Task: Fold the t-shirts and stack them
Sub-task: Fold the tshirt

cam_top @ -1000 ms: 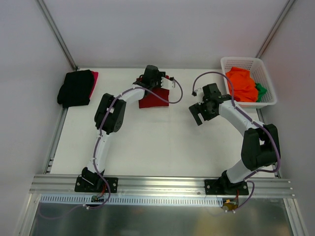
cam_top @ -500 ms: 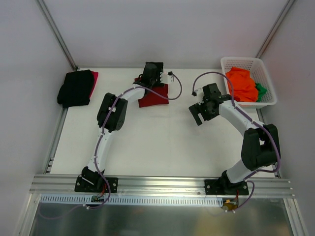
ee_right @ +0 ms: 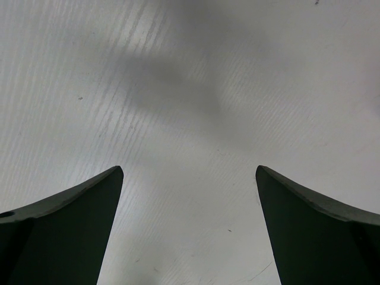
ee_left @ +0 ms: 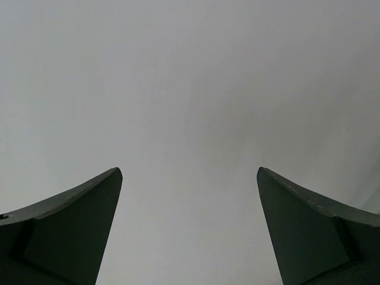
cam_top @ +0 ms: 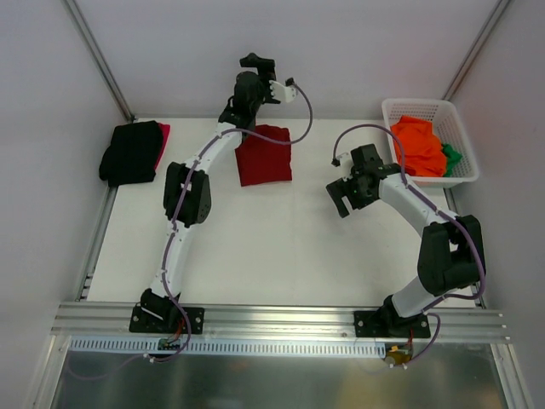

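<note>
Your left gripper [cam_top: 258,66], fingers apart and empty, hangs just up-frame of the folded dark red shirt [cam_top: 264,155]; the black stack [cam_top: 130,152] lies upper left.

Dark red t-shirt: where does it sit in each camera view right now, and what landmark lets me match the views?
Top external: the dark red t-shirt lies folded on the table, upper centre, left of the white basket.
Left wrist: not in it; only a blank pale surface beyond the open left gripper.
Right wrist: not in it; only bare table under the open right gripper.
Shared landmark: the white table, seen in the top external and right wrist views.
</note>
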